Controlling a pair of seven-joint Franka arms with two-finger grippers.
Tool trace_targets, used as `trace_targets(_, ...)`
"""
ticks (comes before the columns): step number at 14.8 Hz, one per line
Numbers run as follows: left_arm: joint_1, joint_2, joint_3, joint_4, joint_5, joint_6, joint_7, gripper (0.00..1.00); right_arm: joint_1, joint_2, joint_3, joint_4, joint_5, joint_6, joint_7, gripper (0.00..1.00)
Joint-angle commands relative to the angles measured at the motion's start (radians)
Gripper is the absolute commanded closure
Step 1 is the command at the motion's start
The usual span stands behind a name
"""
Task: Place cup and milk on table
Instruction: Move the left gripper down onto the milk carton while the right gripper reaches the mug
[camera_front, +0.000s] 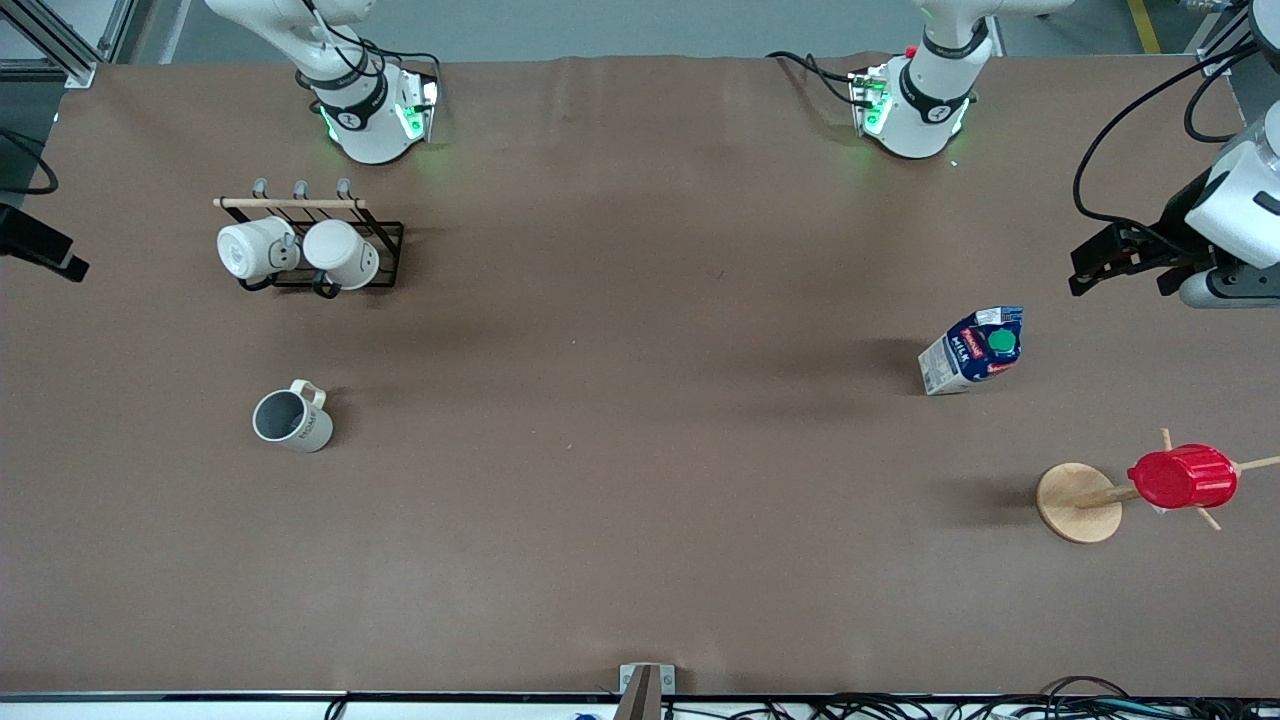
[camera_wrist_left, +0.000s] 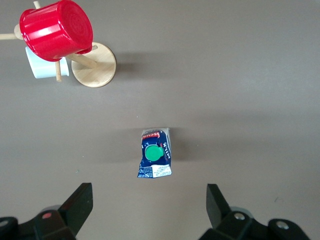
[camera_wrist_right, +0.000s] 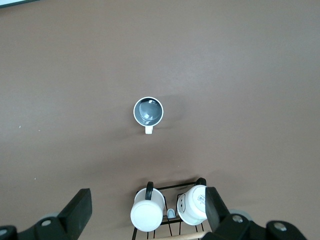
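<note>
Cup count: one white cup (camera_front: 292, 417), upright on the table (camera_front: 640, 480) toward the right arm's end, grey inside showing, handle turned toward the robots' bases.
Milk count: one milk carton (camera_front: 973, 349), upright on the table toward the left arm's end, well apart from the cup.
White mugs: two (camera_front: 252, 247) (camera_front: 342, 252), hung on a black wire rack (camera_front: 385, 255) with a wooden bar, farther from the front camera than the cup.
Red cup: one red ribbed cup (camera_front: 1182, 476), upside down on a peg of a wooden mug tree (camera_front: 1078, 502), nearer to the front camera than the milk; the left wrist view also shows a small pale cup (camera_wrist_left: 40, 64) on the same tree, partly covered by the red one.
Left gripper: the left gripper (camera_wrist_left: 149, 210) hangs in the air near the left arm's end of the table, over bare tabletop beside the milk; its two fingers (camera_wrist_left: 80, 202) are spread wide, with nothing between them and touching nothing.
Right gripper: the right gripper (camera_wrist_right: 148, 212) is seen in part at the left edge of the front view and from its own wrist camera, above the rack of white mugs with the cup in sight below; its fingers (camera_wrist_right: 79, 206) are spread wide and carry nothing.
Writing on milk: "MILK" on the blue side, a red label above it, a round green cap on top; the smaller print is too fine to read.
Writing on cup: dark lettering on the side, too small to read.
</note>
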Motion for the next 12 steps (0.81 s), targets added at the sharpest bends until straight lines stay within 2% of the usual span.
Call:
trace_targets(1,0.007,-0.002,-0.003,0.008,-0.016,-0.016,0.022,0.01,0.005,-0.008,-0.003,-0.001,0.016,-0.006,0.01,0.0)
trace_targets(5,0.012,0.007,-0.003,0.027,-0.017,-0.017,0.025,0.0,0.003,-0.008,-0.003,-0.001,0.016,-0.005,0.01,0.0)
trace_targets(12,0.027,0.004,0.0,-0.004,-0.019,-0.019,0.028,0.0,0.003,-0.008,-0.003,-0.003,0.016,-0.006,0.008,0.0)
